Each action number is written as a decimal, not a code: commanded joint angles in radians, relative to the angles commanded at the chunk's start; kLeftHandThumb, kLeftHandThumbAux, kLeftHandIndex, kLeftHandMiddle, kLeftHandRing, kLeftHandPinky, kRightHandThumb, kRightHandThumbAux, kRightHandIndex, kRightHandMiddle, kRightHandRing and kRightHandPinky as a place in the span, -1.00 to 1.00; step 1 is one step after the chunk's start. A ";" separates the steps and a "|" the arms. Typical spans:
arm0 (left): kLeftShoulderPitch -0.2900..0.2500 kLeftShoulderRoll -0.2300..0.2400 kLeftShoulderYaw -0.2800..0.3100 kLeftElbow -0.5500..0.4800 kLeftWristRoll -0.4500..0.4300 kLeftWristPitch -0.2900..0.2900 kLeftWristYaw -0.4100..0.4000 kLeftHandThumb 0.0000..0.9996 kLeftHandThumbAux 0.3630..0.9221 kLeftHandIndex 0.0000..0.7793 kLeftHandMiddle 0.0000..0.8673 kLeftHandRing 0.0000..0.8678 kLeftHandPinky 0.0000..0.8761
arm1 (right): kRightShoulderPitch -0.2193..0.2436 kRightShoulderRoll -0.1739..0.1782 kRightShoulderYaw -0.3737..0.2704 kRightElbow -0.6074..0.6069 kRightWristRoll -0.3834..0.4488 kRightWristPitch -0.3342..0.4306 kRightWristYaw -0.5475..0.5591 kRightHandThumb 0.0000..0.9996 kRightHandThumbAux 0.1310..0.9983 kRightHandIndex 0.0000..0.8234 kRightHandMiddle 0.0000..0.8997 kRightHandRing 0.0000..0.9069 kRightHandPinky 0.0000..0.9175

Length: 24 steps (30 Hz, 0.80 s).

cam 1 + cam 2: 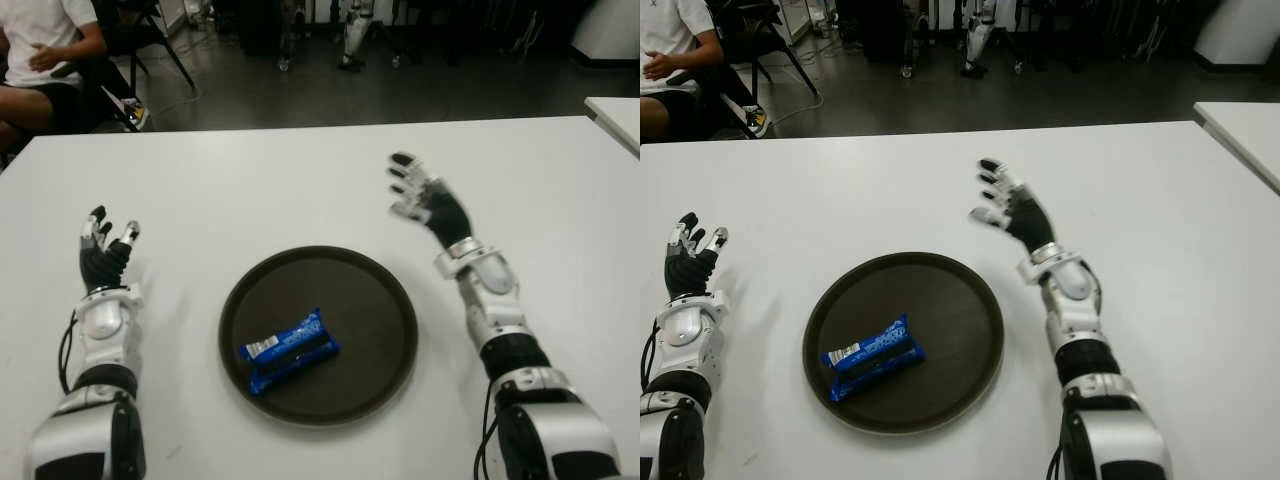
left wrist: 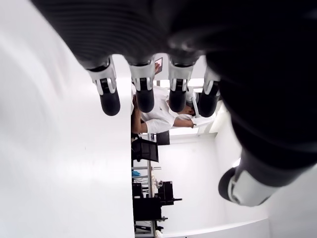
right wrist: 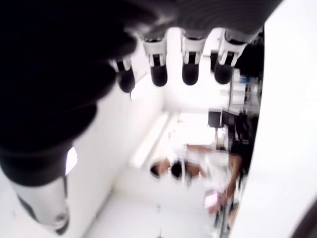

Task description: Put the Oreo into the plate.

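A blue Oreo packet (image 1: 289, 350) lies inside the dark round plate (image 1: 380, 300), toward its front left part. My right hand (image 1: 418, 192) is raised above the table beyond the plate's right rim, its fingers (image 3: 191, 69) spread and holding nothing. My left hand (image 1: 104, 243) shows left of the plate, fingers (image 2: 144, 96) extended upward and empty. Both hands are apart from the packet.
The white table (image 1: 300, 190) stretches around the plate. A second white table corner (image 1: 618, 115) shows at the far right. A person in a white shirt (image 1: 45, 40) sits on a chair beyond the table's far left corner.
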 joint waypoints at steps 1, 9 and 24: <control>0.000 0.000 0.000 0.000 0.000 0.000 0.000 -1.00 0.12 -1.00 -1.00 -1.00 -1.00 | -0.001 0.000 -0.002 0.003 -0.002 -0.003 -0.003 -1.00 0.29 -0.89 -0.85 -0.86 -0.93; -0.001 0.003 -0.001 0.003 -0.001 0.009 0.002 -1.00 0.05 -1.00 -1.00 -1.00 -1.00 | -0.027 -0.007 -0.029 0.035 -0.033 -0.009 -0.155 -1.00 0.29 -0.89 -0.87 -0.88 -0.92; -0.004 0.006 0.006 0.010 -0.007 0.014 -0.006 -1.00 0.13 -1.00 -1.00 -1.00 -1.00 | -0.149 -0.007 -0.061 0.348 -0.093 0.030 -0.457 -1.00 0.57 -0.93 -0.89 -0.90 -0.90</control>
